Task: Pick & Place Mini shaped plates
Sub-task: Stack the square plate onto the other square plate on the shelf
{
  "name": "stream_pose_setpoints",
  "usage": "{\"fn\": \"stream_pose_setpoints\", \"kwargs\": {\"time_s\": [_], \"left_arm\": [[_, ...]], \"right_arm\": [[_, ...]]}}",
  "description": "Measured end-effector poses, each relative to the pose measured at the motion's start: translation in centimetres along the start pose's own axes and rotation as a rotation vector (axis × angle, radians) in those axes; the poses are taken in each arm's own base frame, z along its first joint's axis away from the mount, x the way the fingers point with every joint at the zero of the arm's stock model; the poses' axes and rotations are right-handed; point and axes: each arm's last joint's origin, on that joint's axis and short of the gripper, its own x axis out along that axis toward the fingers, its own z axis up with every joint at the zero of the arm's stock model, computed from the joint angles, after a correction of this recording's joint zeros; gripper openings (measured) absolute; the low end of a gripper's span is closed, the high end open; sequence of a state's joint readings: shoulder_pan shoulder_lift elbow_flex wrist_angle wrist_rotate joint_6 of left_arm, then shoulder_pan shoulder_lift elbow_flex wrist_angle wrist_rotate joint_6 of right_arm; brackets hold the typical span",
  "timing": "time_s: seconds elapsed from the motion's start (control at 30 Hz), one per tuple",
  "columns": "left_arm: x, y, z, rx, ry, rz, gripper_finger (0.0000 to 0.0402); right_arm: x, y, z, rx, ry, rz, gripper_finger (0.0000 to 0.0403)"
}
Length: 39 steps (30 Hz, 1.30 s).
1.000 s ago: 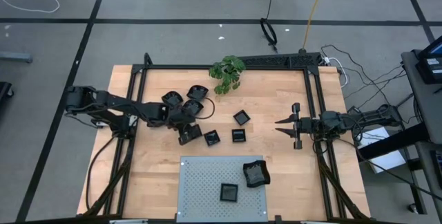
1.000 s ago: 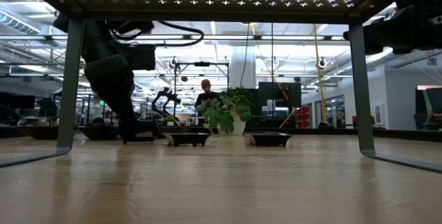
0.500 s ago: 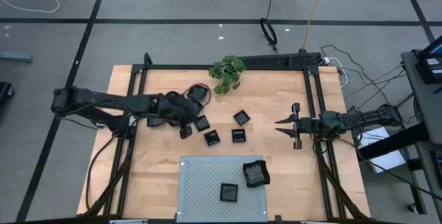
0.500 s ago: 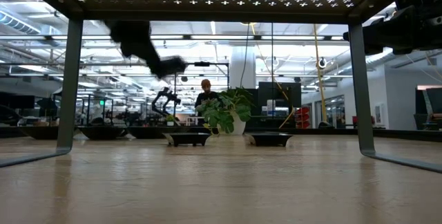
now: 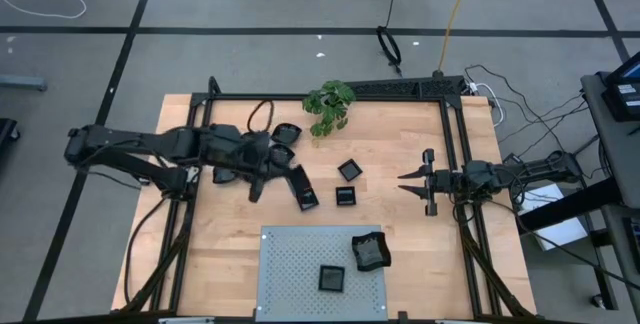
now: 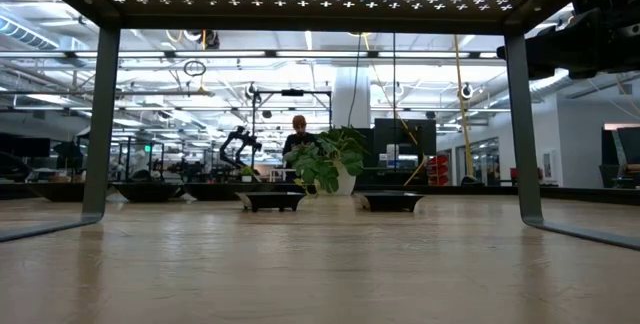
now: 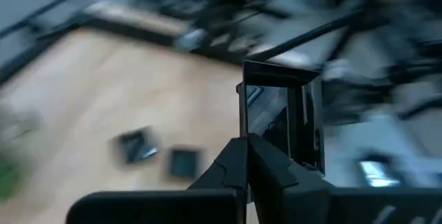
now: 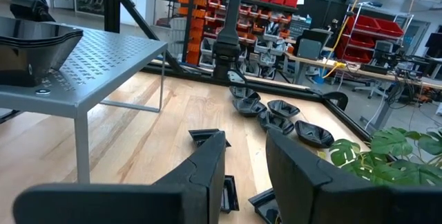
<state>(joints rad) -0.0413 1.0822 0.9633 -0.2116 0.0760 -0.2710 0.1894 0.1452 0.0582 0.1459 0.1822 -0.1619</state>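
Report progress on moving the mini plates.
Done: two mini plates sit on the grey perforated panel, a square one and a stack. In hand: the left gripper holds a square plate aloft. Left: several plates on the table, such as. The right gripper waits open.

No legible text, label, brand, number or sign appears on any surface in these views.

Two mini shaped plates [image 6: 272,200] [image 6: 389,200] are resting mid-frame on the table [image 6: 320,264], fronting the plant [image 6: 325,161].
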Motion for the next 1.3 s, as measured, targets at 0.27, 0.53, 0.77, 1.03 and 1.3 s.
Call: {"fn": "stream_pose_setpoints", "kwargs": {"time_s": [0.27, 0.53, 0.77, 1.03, 1.3], "left_arm": [[1.8, -4.1, -0.1, 0.083, -0.070, -0.255, 0.0005], [5.6, -6.9, -1.4, 0.100, -0.006, -0.300, 0.0004], [8.8, -10.2, -0.3, 0.199, 0.182, -0.318, 0.0005], [12.5, -13.3, -1.6, 0.317, 0.267, -0.366, 0.0010], [14.8, -12.9, -3.5, 0.293, 0.355, -0.325, 0.0015]], "right_arm": [[0.0, 0.0, 0.0, 0.000, 0.000, 0.000, 0.0096], [0.0, 0.0, 0.0, 0.000, 0.000, 0.001, 0.0096], [0.0, 0.0, 0.0, 0.000, 0.000, 0.001, 0.0095], [0.0, 0.0, 0.0, 0.000, 0.000, 0.000, 0.0094], [0.0, 0.0, 0.0, 0.000, 0.000, 0.000, 0.0094]]}}
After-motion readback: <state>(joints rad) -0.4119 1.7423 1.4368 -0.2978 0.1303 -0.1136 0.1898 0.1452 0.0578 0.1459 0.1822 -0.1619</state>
